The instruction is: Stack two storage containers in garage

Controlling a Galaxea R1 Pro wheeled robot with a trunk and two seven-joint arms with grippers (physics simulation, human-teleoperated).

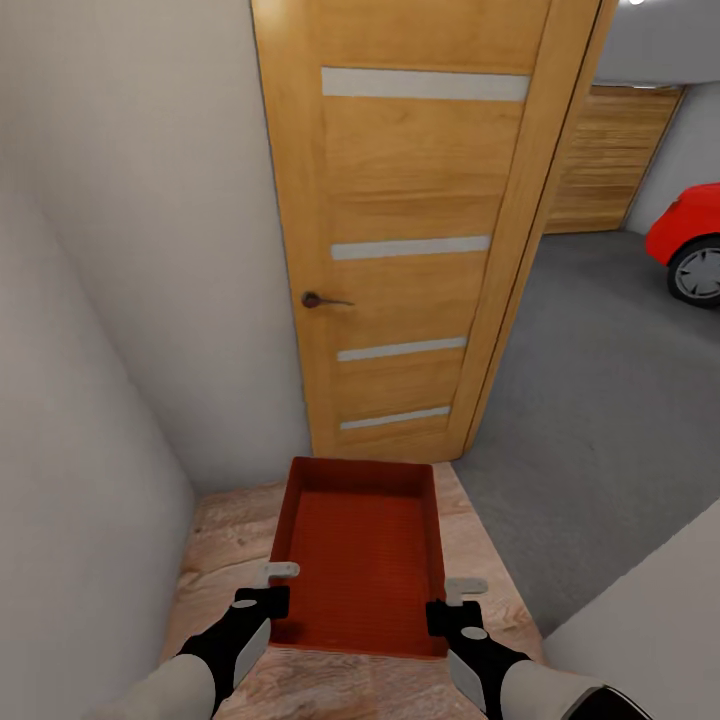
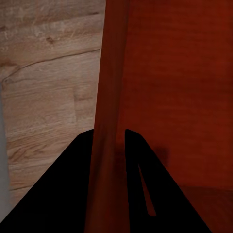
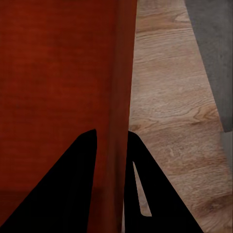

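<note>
I carry one red-orange storage container (image 1: 362, 555) in front of me, level, above the wood plank floor. My left gripper (image 1: 272, 598) is shut on its left wall (image 2: 109, 121), one finger on each side of the wall. My right gripper (image 1: 448, 610) is shut on the right wall (image 3: 119, 111) the same way. The bin is empty. Ahead to the right lies the garage with its dark grey concrete floor (image 1: 600, 400) and the red car (image 1: 690, 240). The second container is out of view.
An open wooden door (image 1: 410, 230) with a dark handle (image 1: 318, 300) stands straight ahead, its edge beside the doorway. White walls close in at the left (image 1: 90, 350) and at the lower right (image 1: 650, 610). A wooden garage door (image 1: 610, 160) is at the back.
</note>
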